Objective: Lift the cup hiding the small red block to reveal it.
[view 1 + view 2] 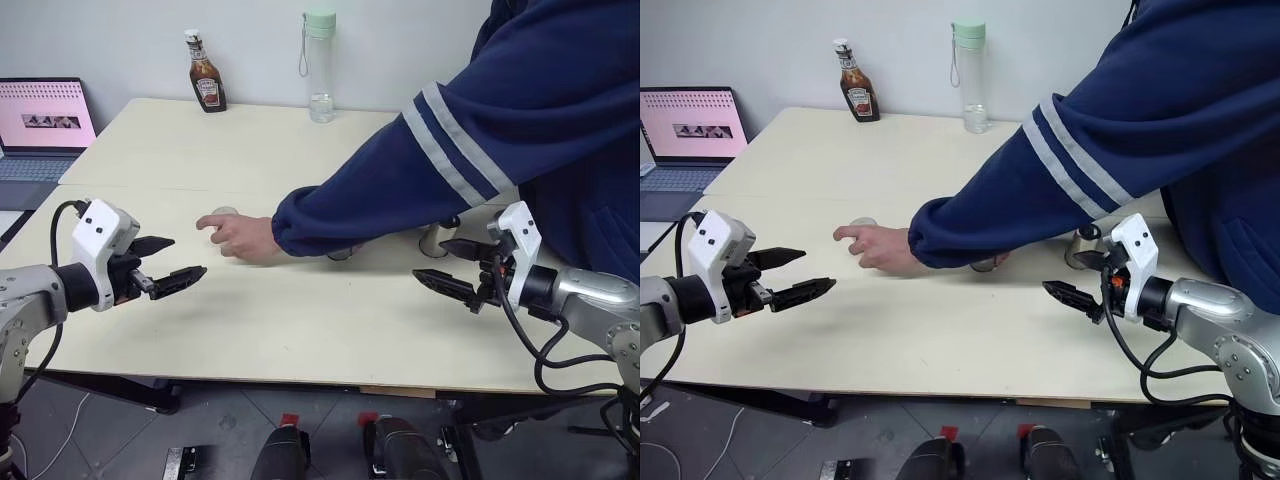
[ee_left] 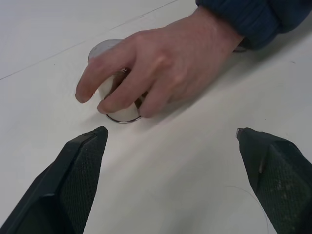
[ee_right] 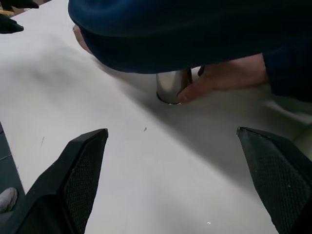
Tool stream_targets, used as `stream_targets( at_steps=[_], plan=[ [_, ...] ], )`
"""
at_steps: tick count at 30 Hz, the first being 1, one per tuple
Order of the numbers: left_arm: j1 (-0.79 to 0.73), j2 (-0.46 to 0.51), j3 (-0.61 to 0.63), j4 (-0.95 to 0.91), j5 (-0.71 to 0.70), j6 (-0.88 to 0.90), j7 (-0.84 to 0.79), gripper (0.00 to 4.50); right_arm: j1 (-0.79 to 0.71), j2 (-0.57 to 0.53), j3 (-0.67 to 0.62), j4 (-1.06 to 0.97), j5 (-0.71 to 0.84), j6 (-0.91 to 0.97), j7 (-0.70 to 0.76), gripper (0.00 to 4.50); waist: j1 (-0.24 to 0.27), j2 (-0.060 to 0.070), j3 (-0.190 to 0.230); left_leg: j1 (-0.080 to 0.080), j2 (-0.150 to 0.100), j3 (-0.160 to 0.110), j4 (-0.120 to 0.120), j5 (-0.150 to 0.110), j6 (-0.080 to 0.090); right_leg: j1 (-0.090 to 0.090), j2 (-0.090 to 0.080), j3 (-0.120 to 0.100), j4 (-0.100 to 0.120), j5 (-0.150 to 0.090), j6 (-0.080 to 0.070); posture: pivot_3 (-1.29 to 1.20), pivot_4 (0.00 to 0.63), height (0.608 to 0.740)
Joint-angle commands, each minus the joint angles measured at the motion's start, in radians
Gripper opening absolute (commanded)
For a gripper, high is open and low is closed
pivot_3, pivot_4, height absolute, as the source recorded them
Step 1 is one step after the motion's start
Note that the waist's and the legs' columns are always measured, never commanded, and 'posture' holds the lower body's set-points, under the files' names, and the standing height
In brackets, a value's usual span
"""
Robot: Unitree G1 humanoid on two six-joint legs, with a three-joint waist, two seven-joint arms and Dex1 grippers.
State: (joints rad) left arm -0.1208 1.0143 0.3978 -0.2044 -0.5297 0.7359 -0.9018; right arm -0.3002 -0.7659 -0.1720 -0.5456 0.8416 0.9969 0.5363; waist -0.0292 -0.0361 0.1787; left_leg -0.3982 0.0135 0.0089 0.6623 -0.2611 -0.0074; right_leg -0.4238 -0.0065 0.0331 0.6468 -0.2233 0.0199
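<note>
A person's hand [image 1: 238, 236] is covering most of one cup [image 2: 117, 100] from me, their sleeve [image 1: 400, 180] is hiding much of another cup [image 3: 171, 87], and the laptop [image 1: 42, 128] is running off the edge.

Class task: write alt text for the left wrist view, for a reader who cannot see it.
A person's hand in a dark blue sleeve grips a small upside-down cup on a pale table. The left claw hangs open in front of it, touching nothing.
</note>
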Motion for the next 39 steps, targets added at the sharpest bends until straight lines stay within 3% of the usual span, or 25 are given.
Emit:
stream_targets(
  at_steps=[1, 15, 18, 21, 25, 31, 39],
  plan=[
    [0.003, 0.015, 0.043, -0.026, -0.003, -0.012, -0.003, 4.48, 0.0, -0.015, -0.011, -0.02, -0.005, -0.025, 0.025, 4.5, 0.0, 0.0, 0.0, 0.0, 0.0, 0.0, 0.0, 0.0, 0.0, 0.0, 0.0, 0.0, 0.0, 0.0, 0.0, 0.0, 0.15, 0.74],
    [0.037, 0.013, 0.06, -0.053, -0.015, -0.011, -0.019, 4.48, -0.001, -0.003, 0.002, -0.029, 0.004, -0.023, 0.041, 4.5, 0.0, 0.0, 0.0, 0.0, 0.0, 0.0, 0.0, 0.0, 0.0, 0.0, 0.0, 0.0, 0.0, 0.0, 0.0, 0.0, 0.15, 0.74],
    [0.029, -0.02, 0.072, -0.078, -0.05, -0.013, -0.019, 4.48, 0.017, 0.036, 0.067, -0.039, -0.038, -0.064, 0.033, 4.5, 0.0, 0.0, 0.0, 0.0, 0.0, 0.0, 0.0, 0.0, 0.0, 0.0, 0.0, 0.0, 0.0, 0.0, 0.0, 0.0, 0.15, 0.74],
    [0.001, -0.06, 0.083, -0.137, -0.102, -0.011, 0.0, 4.48, 0.019, 0.143, 0.146, -0.019, -0.106, -0.141, -0.021, 4.5, 0.0, 0.0, 0.0, 0.0, 0.001, 0.0, 0.0, 0.0, 0.0, 0.0, 0.0, 0.0, 0.0, 0.0, 0.0, 0.0, 0.15, 0.74],
    [0.016, -0.139, 0.057, -0.269, -0.138, -0.014, 0.068, 4.48, -0.039, 0.263, 0.263, 0.145, -0.294, -0.306, -0.059, 4.5, -0.003, -0.001, 0.0, 0.0, 0.001, 0.001, 0.001, 0.0, 0.0, 0.0, 0.002, 0.001, 0.001, 0.001, 0.001, 0.0, 0.15, 0.74],
    [0.09, -0.239, -0.009, -0.465, -0.212, 0.038, 0.167, 4.48, -0.125, 0.395, 0.367, 0.382, -0.448, -0.47, -0.043, 4.5, -0.002, -0.002, -0.001, 0.001, 0.0, 0.002, 0.001, 0.0, 0.0, 0.001, 0.002, 0.004, 0.0, 0.002, 0.003, 0.0, 0.15, 0.74],
    [0.096, -0.267, -0.068, -0.502, -0.2, 0.045, 0.256, 4.48, -0.28, 0.563, 0.396, 0.734, -0.573, -0.64, -0.043, 4.5, -0.003, -0.001, -0.001, 0.003, 0.001, 0.002, 0.002, 0.0, 0.0, 0.001, 0.004, 0.004, 0.003, 0.002, 0.002, 0.0, 0.15, 0.74]
  ],
)
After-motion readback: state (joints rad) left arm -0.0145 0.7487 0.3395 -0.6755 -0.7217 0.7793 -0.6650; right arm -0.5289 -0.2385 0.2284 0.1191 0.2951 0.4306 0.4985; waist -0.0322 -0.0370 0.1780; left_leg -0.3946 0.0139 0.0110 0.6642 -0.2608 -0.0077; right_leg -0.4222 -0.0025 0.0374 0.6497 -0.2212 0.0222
